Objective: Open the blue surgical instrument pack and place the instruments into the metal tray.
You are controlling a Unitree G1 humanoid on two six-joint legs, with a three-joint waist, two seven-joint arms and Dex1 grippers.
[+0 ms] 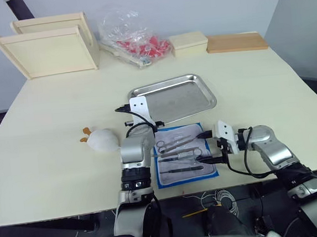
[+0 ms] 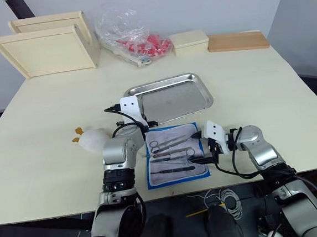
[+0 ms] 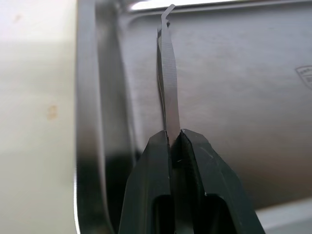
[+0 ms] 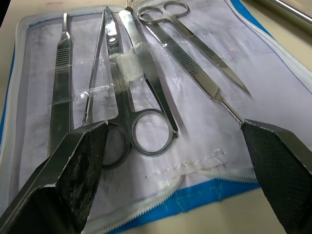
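right gripper (image 4: 175, 161) hovers wide open just over the near-right edge of the blue surgical instrument pack (image 1: 182, 154), which lies unfolded flat near the table's front edge. instruments (image 4: 131, 83) rest on its pale lining: ring-handled scissors, forceps, a scalpel handle, some under clear straps. thin, stiff, slick steel, light; best pinched across the shank just ahead of the rings, then slid out lengthwise so the straps don't snag. lining is soft and may lift with the tool.

left gripper (image 3: 175, 146) is clamped on one slim instrument (image 3: 168, 87), tip over the metal tray (image 1: 197, 82), just beyond the pack.

white plush toy (image 1: 102, 140) sits left of the left arm, not in the path. far side: wooden boxes (image 1: 49, 47), clear bag of red items (image 1: 135, 40), well clear.
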